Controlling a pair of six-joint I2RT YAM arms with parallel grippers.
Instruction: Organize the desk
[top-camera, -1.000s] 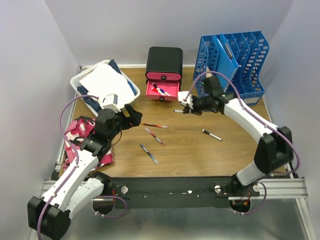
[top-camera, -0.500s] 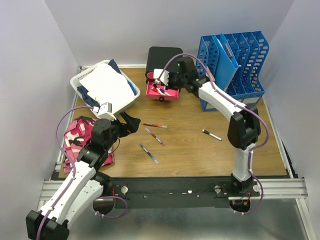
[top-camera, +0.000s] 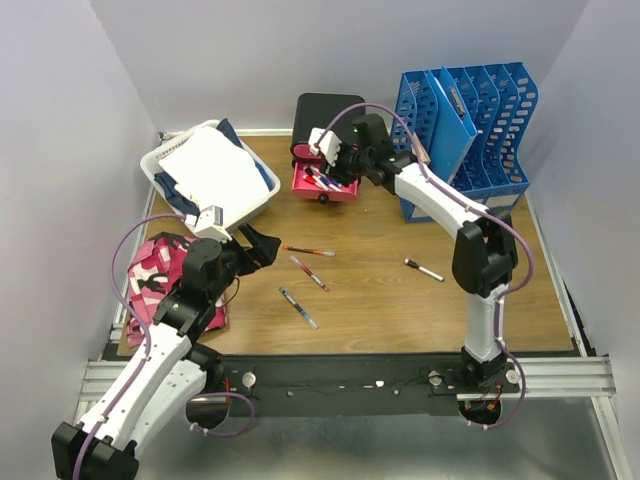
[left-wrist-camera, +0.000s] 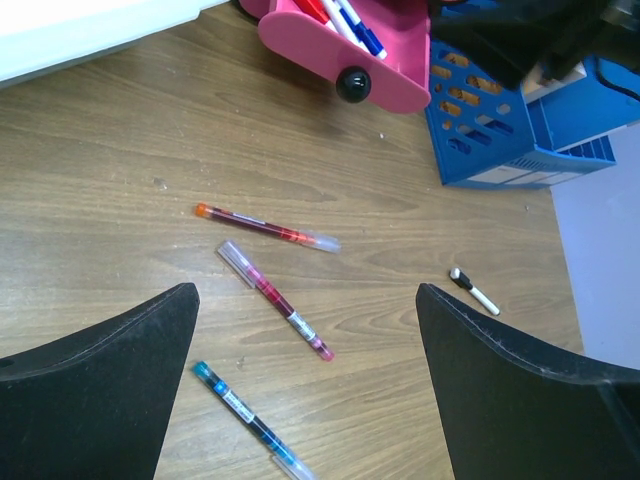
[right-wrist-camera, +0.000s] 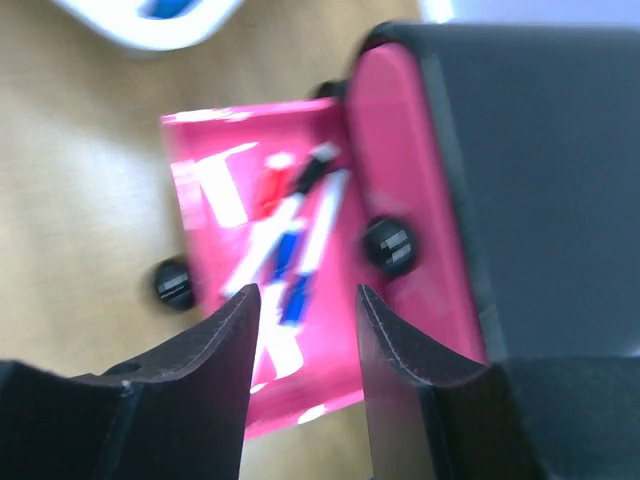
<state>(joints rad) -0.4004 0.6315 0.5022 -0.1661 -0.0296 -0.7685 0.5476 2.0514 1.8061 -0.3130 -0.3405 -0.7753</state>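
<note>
The right tool (top-camera: 322, 150) hangs directly above the open pink drawer (top-camera: 322, 184), jaws half parted and empty; pens (right-wrist-camera: 290, 250) lie inside the drawer. The left tool (left-wrist-camera: 305, 295), spread wide and empty, hovers in front of the drawer over three loose pens (left-wrist-camera: 275, 300). The tabletop (top-camera: 400, 310) carries the drawer and extends in front of it.

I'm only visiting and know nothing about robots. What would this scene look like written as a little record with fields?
Left gripper: open, hovering well above the desk
Right gripper: open, above the pink drawer
Pink drawer: pulled out, pens inside
Loose on desk: orange-capped pen, pink pen, blue pen, black-and-white marker
Back right: blue file rack
Back left: white basket with papers
</note>
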